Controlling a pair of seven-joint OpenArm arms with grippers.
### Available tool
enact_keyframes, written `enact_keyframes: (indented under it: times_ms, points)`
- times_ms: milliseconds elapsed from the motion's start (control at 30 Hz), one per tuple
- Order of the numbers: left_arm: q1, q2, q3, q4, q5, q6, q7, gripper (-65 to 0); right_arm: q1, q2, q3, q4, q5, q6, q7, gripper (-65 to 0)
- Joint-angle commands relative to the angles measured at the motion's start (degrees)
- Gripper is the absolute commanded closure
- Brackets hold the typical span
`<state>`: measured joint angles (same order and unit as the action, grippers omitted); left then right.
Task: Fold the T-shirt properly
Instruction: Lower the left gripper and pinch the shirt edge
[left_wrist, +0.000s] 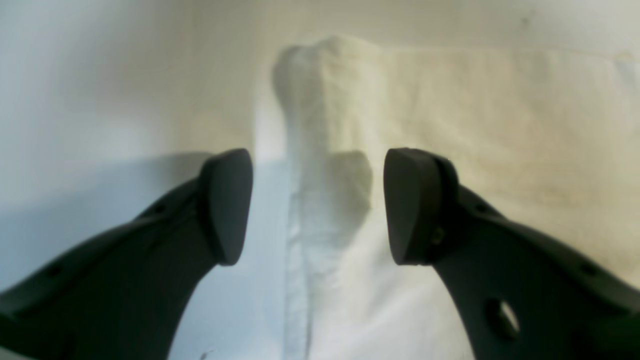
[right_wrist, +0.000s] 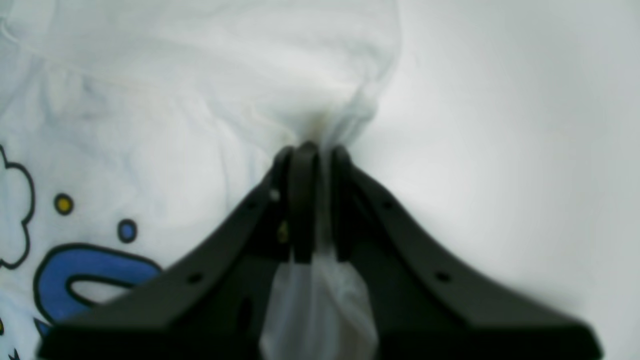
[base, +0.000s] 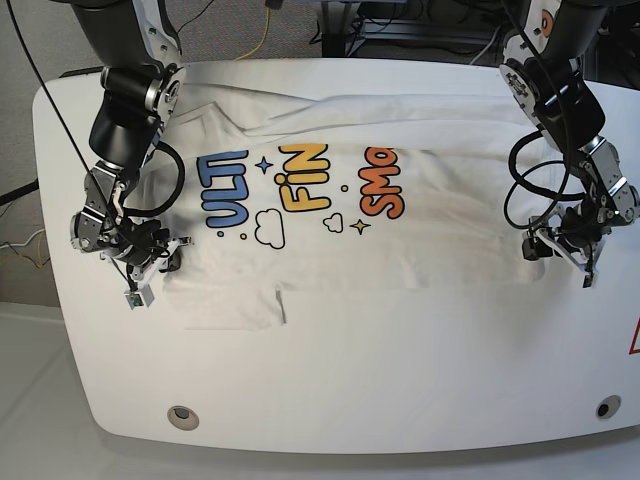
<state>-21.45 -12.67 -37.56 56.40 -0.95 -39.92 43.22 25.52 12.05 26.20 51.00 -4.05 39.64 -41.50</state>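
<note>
Looking at the table (base: 330, 390), you see the shirt (base: 340, 250) spread flat across it, print up and partly folded over. Your right gripper (right_wrist: 312, 150) is clamped on a pinch of cloth at one edge. Your left gripper (left_wrist: 318, 205) stands apart, jaws wide around a raised ridge of fabric at the opposite edge, gripping nothing.

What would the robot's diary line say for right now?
T-shirt: flat on table, partly folded | right gripper: pinching shirt edge | left gripper: open over raised fold
</note>
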Motion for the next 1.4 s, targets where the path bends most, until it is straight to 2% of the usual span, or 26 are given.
enact_keyframes:
  times_ms: [0, 433, 800, 1133, 1367]
  points:
    - [-1.45, -0.21, -0.02, 0.87, -0.85, -0.08, -1.24, -39.3, -0.33, -0.05, -0.22, -0.32, -2.23, 0.36, -4.17, -5.8]
    - [-1.01, 1.19, -0.11, 0.87, -0.85, -0.08, -1.60, -39.3, -0.33, -0.05, -0.22, -0.32, -2.23, 0.36, -4.35, -5.8]
    - [0.93, 1.19, -0.20, 0.70, -0.59, -0.08, -5.29, -39.3, -0.33, -0.05, -0.22, -0.32, -2.23, 0.36, -4.35, -5.8]
    - [0.40, 1.46, 0.07, -5.02, -0.68, -0.08, -7.05, -39.3, -0.33, -0.05, -0.39, -0.32, -2.23, 0.36, -4.35, -5.8]
    - [-0.75, 3.04, 0.07, -6.16, -0.41, -0.08, -8.28, -39.3, -0.33, -0.05, -0.39, -0.32, -2.23, 0.36, -4.35, -5.8]
